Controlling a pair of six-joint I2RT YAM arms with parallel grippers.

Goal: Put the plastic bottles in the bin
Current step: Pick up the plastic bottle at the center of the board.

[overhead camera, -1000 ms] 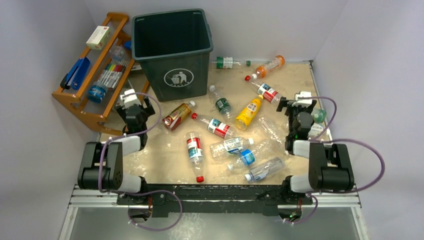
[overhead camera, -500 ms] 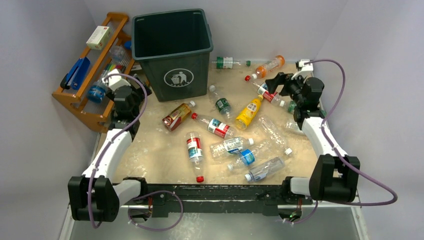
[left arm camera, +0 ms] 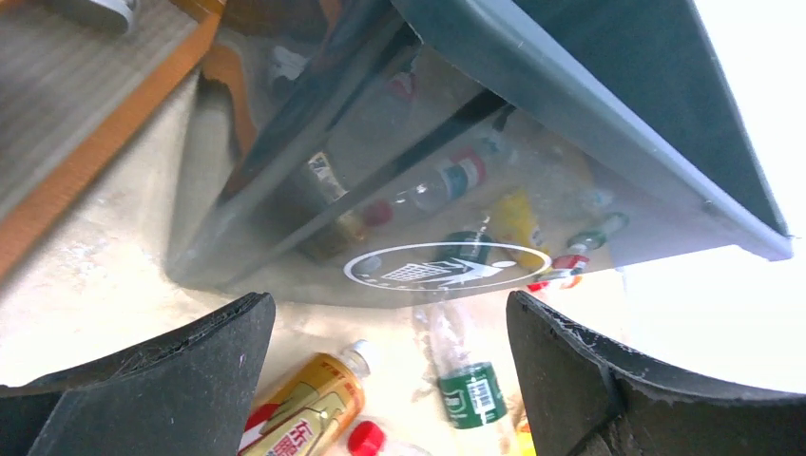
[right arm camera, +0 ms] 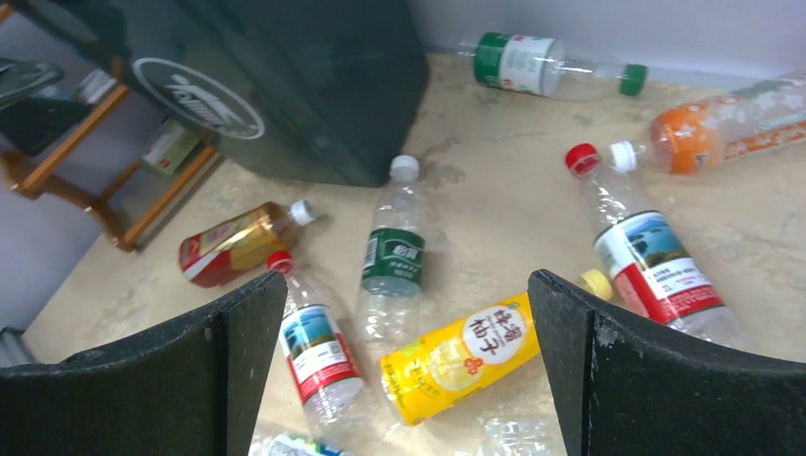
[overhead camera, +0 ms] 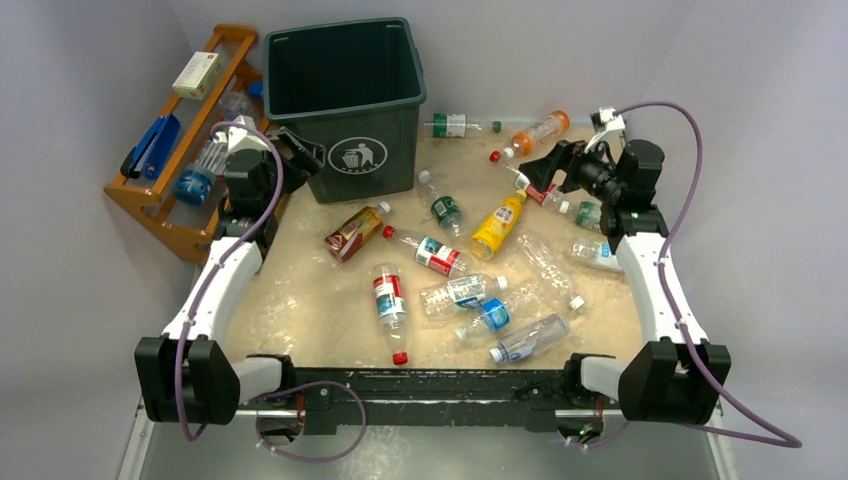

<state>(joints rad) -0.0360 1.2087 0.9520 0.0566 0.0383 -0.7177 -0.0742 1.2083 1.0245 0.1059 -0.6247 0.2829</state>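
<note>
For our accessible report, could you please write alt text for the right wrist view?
The open right gripper hovers above bottles lying scattered on a beige table, among them a yellow bottle and a green-labelled bottle. The dark green bin stands at the upper left.

Tabletop (overhead camera: 320,300): sandy beige, mottled w/ paler patches. Walls (overhead camera: 90,60): plain pale grey-lilac on L, far & R sides, closing in the tabletop at far & R edges. No windows in view. Light even & diffuse, shadows soft.

Orange wooden rack (overhead camera: 150,205) just off far-L corner, set at an angle along L edge. On it: white box (overhead camera: 196,74) up top; blue item (overhead camera: 155,145) & row of markers (overhead camera: 222,148) lower down.

Near edge: black rail (overhead camera: 450,408) across most of the width, grey panel (overhead camera: 450,450) below.
</note>
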